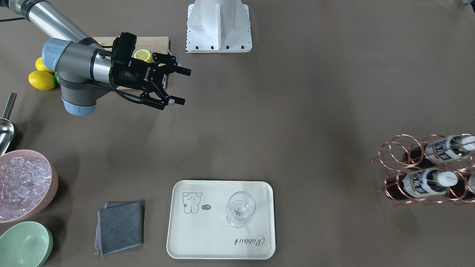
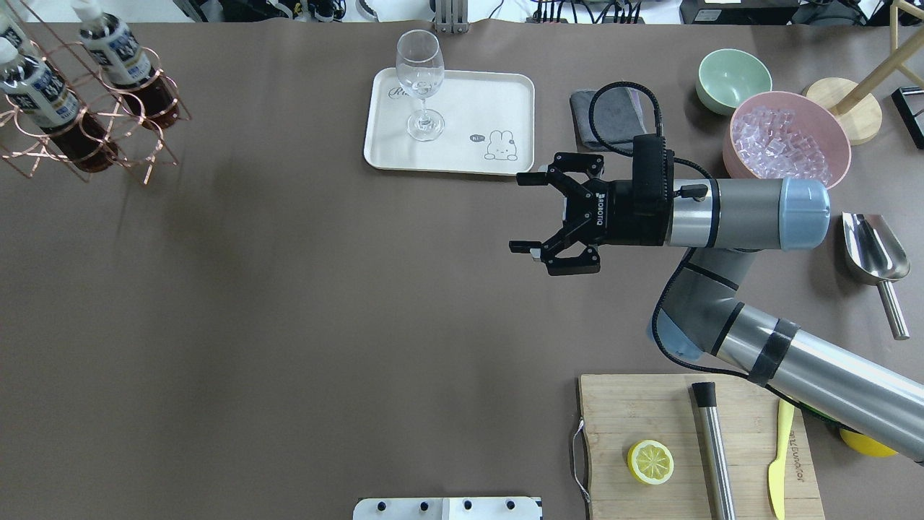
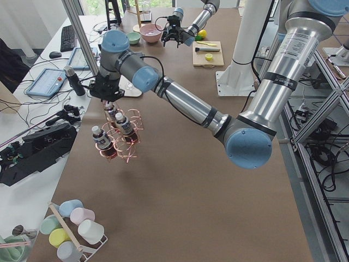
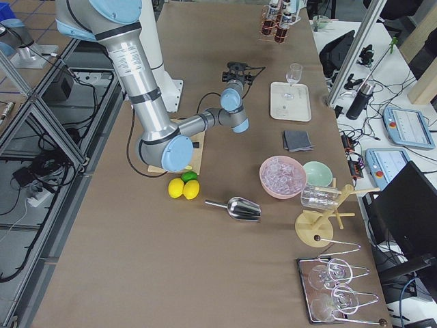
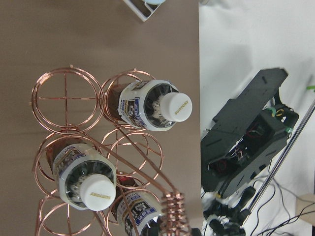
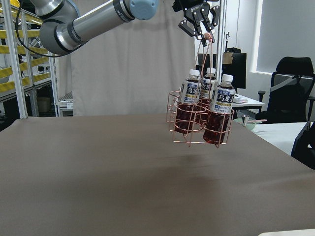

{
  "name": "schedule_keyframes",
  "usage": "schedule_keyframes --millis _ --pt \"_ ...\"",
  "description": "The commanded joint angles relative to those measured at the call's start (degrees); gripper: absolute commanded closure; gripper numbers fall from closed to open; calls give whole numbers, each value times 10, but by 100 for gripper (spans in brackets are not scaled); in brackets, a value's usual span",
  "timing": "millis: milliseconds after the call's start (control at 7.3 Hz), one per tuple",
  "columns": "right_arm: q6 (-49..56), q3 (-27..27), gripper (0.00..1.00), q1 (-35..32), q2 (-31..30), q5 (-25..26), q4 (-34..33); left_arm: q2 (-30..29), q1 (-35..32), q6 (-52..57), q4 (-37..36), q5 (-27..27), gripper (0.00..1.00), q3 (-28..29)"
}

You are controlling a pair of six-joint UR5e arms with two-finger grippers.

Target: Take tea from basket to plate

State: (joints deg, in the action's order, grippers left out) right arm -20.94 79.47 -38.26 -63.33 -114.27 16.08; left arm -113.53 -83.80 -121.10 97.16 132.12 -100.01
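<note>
A copper wire basket [image 6: 199, 118] holds three tea bottles [image 6: 220, 105] with white caps; it also shows at the table's end in the overhead view [image 2: 86, 108] and the front-facing view [image 1: 426, 170]. My left gripper [image 6: 201, 27] is shut on the basket's top handle; the left wrist view looks straight down on the bottles [image 5: 147, 105]. The basket hangs clear of the table. The cream plate [image 2: 462, 155] [image 1: 207, 241] carries a clear glass [image 2: 419, 79]. My right gripper [image 2: 523, 213] [image 1: 180, 85] is open and empty, above the table beside the plate.
A pink bowl of ice [image 2: 783, 141], a green bowl [image 2: 733, 76] and a grey cloth [image 2: 613, 108] sit beyond the plate on my right. A metal scoop [image 2: 873, 253] and a cutting board [image 2: 693, 440] with a lemon half lie near my right arm.
</note>
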Motion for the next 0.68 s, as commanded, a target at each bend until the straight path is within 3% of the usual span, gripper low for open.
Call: schedule_keyframes --millis 0,411,548 --pt "-1 0 0 0 -6 -2 1 -56 149 -172 -98 -21 100 -132" --pt "-1 2 0 -1 -10 -3 6 -212 317 -317 -186 -104 100 -149" --pt "-1 1 0 -1 -10 -3 6 -248 379 -346 -217 -173 100 -148"
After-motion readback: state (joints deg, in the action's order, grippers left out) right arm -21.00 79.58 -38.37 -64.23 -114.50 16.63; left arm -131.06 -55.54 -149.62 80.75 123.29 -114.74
